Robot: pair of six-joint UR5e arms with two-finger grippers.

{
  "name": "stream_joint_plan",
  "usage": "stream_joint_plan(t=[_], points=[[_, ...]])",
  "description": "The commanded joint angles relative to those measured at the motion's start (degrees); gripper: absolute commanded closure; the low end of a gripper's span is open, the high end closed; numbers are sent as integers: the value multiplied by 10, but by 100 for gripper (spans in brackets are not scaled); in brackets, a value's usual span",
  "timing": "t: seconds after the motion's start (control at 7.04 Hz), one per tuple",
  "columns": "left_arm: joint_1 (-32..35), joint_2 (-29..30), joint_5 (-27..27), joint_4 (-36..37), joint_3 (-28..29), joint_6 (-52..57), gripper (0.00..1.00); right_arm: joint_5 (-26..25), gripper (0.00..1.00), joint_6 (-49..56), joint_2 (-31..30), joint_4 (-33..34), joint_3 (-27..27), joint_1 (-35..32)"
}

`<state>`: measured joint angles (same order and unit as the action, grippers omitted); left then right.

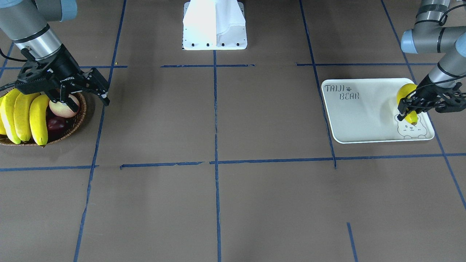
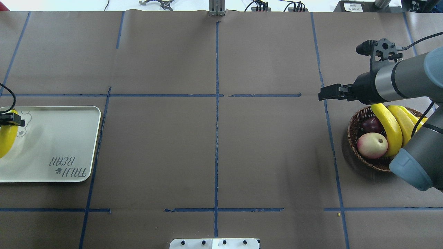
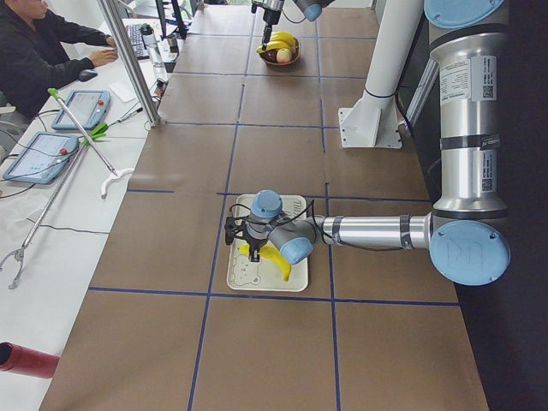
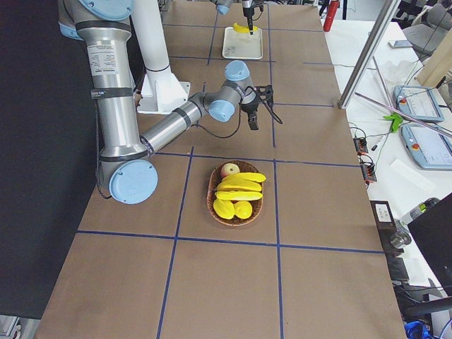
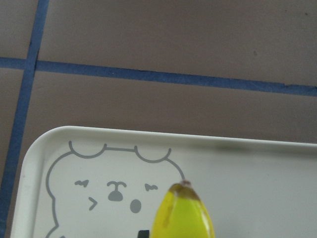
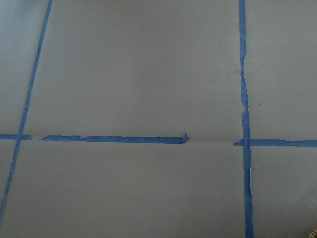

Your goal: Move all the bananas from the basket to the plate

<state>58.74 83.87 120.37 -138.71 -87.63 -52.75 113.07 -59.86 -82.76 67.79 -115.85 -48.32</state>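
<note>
Three yellow bananas (image 1: 22,116) lie side by side in the wicker basket (image 1: 81,112) at the table's right end, also in the overhead view (image 2: 391,126). My right gripper (image 1: 83,100) hovers open and empty above the basket's inner edge. My left gripper (image 1: 404,111) is shut on one banana (image 1: 407,92) and holds it low over the off-white plate (image 1: 364,116), by the bear face. The left wrist view shows that banana's tip (image 5: 183,213) over the plate (image 5: 247,188). I cannot tell whether the banana touches the plate.
A pink-and-cream fruit (image 1: 63,107) and a dark red mango (image 1: 56,123) share the basket. The white robot base (image 1: 214,25) stands at the table's middle edge. Blue tape lines cross the brown table. An operator (image 3: 34,51) sits beside the table with tablets.
</note>
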Motion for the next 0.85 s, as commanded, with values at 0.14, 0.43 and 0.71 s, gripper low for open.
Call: stream_joint_plan(t=[0.14, 0.43, 0.71], points=[[0, 2, 4, 0, -7, -2, 0, 8, 0, 0, -3, 1, -1, -8], [7, 22, 62, 5, -15, -2, 0, 18, 0, 2, -19, -1, 0, -20], [52, 48, 107, 54, -58, -9, 0, 47, 0, 100, -78, -5, -1, -54]])
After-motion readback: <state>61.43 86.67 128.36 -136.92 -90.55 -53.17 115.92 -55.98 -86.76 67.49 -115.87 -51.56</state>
